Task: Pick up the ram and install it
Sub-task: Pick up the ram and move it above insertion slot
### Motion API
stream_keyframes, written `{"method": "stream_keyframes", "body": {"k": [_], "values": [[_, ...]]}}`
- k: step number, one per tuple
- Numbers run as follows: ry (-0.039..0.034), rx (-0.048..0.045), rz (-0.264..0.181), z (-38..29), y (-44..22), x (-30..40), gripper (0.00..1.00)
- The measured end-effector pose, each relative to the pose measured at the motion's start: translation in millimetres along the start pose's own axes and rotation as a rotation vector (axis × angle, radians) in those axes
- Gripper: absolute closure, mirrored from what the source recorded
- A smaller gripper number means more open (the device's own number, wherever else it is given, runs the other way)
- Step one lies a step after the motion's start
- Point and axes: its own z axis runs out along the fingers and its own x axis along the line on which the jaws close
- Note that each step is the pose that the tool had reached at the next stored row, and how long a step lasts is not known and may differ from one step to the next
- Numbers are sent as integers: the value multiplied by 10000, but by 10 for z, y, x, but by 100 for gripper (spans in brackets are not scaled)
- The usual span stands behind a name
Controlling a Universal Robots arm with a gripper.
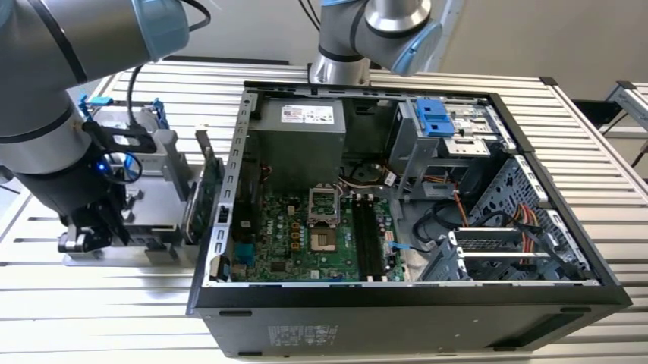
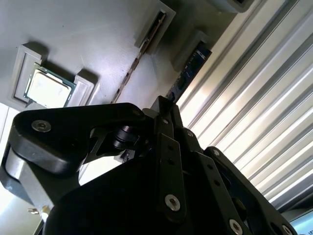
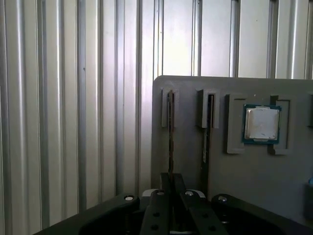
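Ram (image 3: 170,132) seated on edge in tray (image 3: 188,152), my claw (image 3: 171,183) pinched on it; lift and install into case (image 1: 405,322) not yet done.

Work table (image 1: 91,318) of silver ribbed metal slats, filling most of the exterior view, its long grooves running across from the exterior view's left to right. A black cap (image 1: 548,80) closes its far corner. Beyond the far edge lies a plain pale backdrop (image 1: 253,30); whether it is wall or floor cannot be told. At the exterior view's right, apart from the table, stands the corner of a second metal frame (image 1: 630,102). In both wrist views the table catches strong light, bright white bands alternating with dark grooves.
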Motion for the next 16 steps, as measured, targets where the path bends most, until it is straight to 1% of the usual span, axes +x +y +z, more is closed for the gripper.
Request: {"method": "stream_keyframes", "body": {"k": [7,16], "values": [[0,1,15,-31,1,0,100],[1,0,23,-52,2,0,100]]}}
